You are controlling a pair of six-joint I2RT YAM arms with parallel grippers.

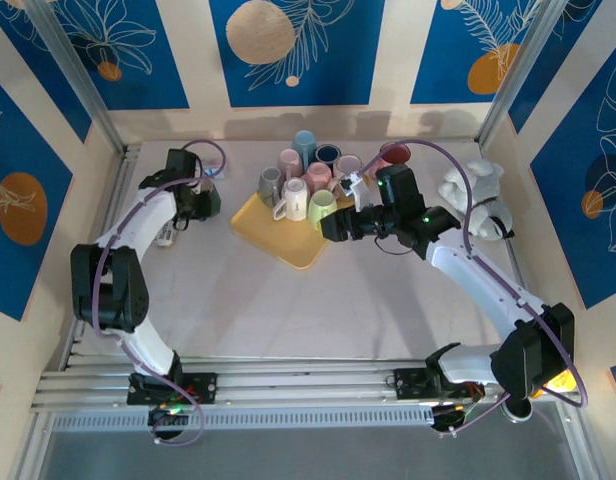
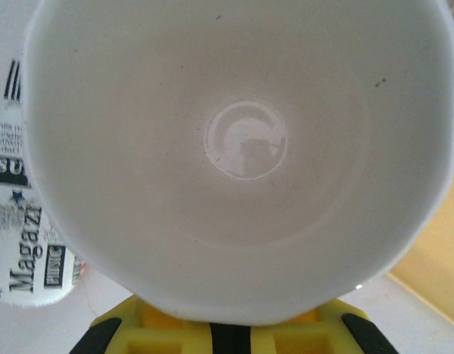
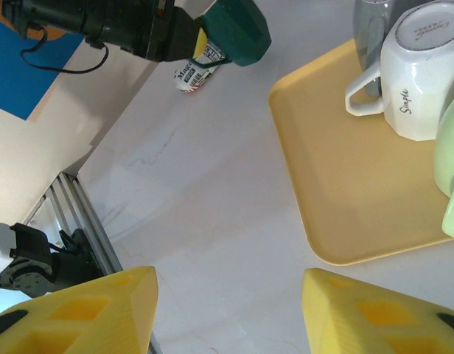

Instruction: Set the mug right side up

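The mug, its white inside turned toward the wrist, is clamped aloft in the left gripper, so turning seems begun but setting down remains, while the right gripper is spread empty near the tray.

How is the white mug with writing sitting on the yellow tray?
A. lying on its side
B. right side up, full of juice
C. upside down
C: the white mug has its base facing up and its rim down on the yellow tray.
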